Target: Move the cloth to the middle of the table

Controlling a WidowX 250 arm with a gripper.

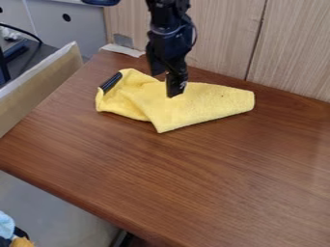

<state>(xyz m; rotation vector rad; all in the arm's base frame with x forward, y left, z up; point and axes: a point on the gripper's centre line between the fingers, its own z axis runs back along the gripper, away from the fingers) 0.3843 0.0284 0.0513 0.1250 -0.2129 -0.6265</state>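
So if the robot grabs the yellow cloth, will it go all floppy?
Probably, yes. The cloth lies in loose folds and creases, so it would likely droop from the gripper. It looks thin and soft, so I'd guess it's light and wouldn't break. Pushed, it might bunch up into more wrinkles.

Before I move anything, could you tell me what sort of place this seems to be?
Probably a lab or office corner: a brown wood-grain tabletop meets pale wood-grain panelling, a grey panel with a round hole stands at upper left, and a black robot arm hangs over the tabletop.
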